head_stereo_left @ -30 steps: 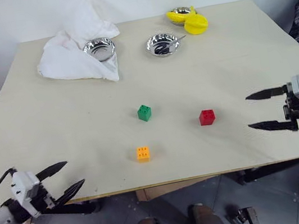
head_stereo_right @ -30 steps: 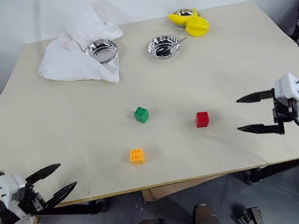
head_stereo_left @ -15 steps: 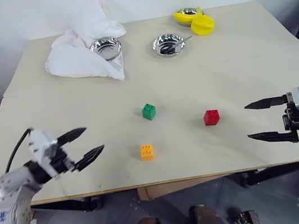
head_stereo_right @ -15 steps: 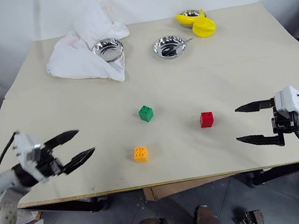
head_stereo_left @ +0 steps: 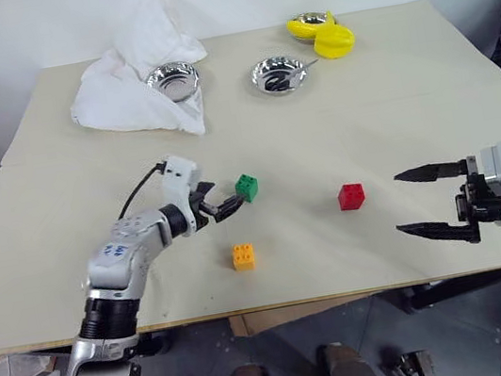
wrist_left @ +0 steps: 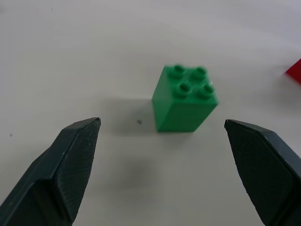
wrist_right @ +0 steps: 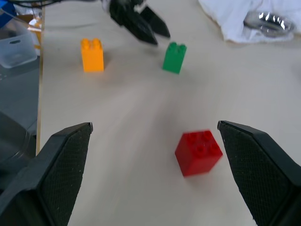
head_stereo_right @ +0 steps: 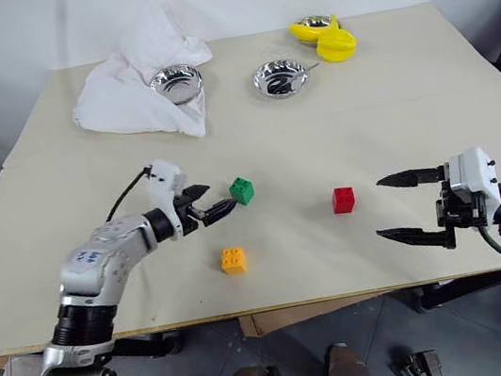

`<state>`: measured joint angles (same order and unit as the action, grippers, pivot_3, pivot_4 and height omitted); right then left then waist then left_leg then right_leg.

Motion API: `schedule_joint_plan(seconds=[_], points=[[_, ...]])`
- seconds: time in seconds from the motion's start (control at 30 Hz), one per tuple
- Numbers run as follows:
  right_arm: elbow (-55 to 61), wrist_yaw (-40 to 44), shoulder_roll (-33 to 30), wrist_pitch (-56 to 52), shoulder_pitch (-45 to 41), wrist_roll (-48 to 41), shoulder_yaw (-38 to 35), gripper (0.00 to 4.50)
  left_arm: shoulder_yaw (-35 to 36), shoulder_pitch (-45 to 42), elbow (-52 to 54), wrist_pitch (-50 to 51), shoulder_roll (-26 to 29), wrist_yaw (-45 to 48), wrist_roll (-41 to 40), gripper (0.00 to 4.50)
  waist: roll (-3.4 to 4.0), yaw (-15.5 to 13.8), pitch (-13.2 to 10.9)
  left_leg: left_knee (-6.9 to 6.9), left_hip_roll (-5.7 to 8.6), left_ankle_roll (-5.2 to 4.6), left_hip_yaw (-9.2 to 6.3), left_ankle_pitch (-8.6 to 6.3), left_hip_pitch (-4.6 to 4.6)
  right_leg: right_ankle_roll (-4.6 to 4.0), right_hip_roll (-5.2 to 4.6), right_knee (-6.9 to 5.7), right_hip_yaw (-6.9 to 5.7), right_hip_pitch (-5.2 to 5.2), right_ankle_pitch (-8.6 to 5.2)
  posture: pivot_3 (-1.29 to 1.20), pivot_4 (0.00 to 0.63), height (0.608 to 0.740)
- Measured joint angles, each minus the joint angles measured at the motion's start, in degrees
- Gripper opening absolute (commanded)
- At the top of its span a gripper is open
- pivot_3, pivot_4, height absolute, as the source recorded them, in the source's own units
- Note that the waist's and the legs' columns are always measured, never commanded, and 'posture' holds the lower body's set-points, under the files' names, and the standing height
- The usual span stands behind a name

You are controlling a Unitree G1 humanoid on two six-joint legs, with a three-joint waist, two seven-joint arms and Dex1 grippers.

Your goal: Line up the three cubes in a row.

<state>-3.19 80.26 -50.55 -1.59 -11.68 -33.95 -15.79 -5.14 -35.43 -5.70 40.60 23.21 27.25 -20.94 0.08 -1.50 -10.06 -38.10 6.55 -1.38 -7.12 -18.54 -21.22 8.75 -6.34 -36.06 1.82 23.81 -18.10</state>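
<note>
The small green studded plastic cube [wrist_left: 184,98] is being lined up between the wide-open, empty left gripper [head_stereo_left: 226,209]; light, rigid, likely slick — its flat sides are best pinched.

No readable text, labels, brands or numbers anywhere; small marks on left arm too blurred.
</note>
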Motion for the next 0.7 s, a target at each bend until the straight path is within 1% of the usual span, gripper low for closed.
schedule_joint_plan(seconds=[0.03, 0.07, 0.13, 0.23, 0.37, 0.47, 0.7], points=[[0.9, -0.5, 1.9, 0.8, 0.3, -1.0, -1.6, 4.47, -0.6, -1.1, -2.0, -1.3, -1.3, 0.2, 1.2, 4.50, -0.04, -0.1, 0.0, -0.04, 0.00, 0.00, -0.03, 0.00, 0.00, 0.01, 0.00, 0.02, -0.03, -0.04, 0.01, 0.00, 0.150, 0.740], [1.3, -0.6, 2.4, 1.3, 0.3, -1.4, -1.9, 4.47, -0.9, -1.6, -2.6, -1.9, -1.8, 0.3, 1.6, 4.50, -0.05, -0.1, 0.0, -0.05, 0.00, 0.00, -0.03, 0.00, -0.01, 0.02, 0.00, 0.02, -0.03, -0.04, 0.01, 0.00, 0.150, 0.740], [1.7, -0.6, 3.0, 1.6, 1.3, -1.8, -2.7, 4.47, -2.6, -3.4, -6.2, -5.3, -3.2, 1.1, 3.9, 4.50, -0.05, -0.3, 0.0, -0.07, 0.06, -0.01, -0.04, 0.00, -0.01, 0.05, -0.01, 0.03, -0.04, -0.06, 0.03, 0.00, 0.150, 0.740], [1.7, -1.3, 3.3, 1.5, 2.2, -1.9, -2.9, 4.47, -3.2, -5.0, -10.3, -8.6, -5.5, 2.3, 5.8, 4.50, -0.06, -0.2, 0.0, -0.06, 0.10, -0.03, -0.02, 0.01, -0.01, 0.08, -0.03, 0.04, -0.01, -0.06, 0.04, 0.00, 0.150, 0.740], [1.8, -1.7, 4.0, 1.7, 3.7, -1.8, -3.2, 4.47, -4.3, -6.4, -13.4, -10.3, -6.8, 3.6, 7.8, 4.50, -0.09, 0.0, 0.0, -0.04, 0.07, -0.03, -0.02, 0.01, -0.01, 0.08, -0.02, 0.04, -0.01, -0.04, 0.04, 0.00, 0.150, 0.740], [1.8, -1.8, 4.6, 2.5, 5.0, -1.8, -3.4, 4.50, -4.4, -7.0, -15.3, -11.3, -7.1, 3.8, 8.9, 3.94, -0.08, 0.1, 0.0, -0.04, 0.05, -0.02, 0.00, 0.01, 0.00, 0.08, -0.01, 0.02, 0.01, -0.03, 0.04, 0.00, 0.150, 0.740], [1.4, -1.8, 5.1, 4.3, 6.4, -1.4, -4.0, 4.50, -4.4, -7.0, -15.4, -11.7, -6.8, 5.2, 10.6, 1.74, -0.09, 0.0, 0.0, -0.06, 0.07, -0.03, 0.00, 0.01, -0.01, 0.08, -0.02, 0.01, 0.01, -0.04, 0.04, 0.00, 0.150, 0.740]])
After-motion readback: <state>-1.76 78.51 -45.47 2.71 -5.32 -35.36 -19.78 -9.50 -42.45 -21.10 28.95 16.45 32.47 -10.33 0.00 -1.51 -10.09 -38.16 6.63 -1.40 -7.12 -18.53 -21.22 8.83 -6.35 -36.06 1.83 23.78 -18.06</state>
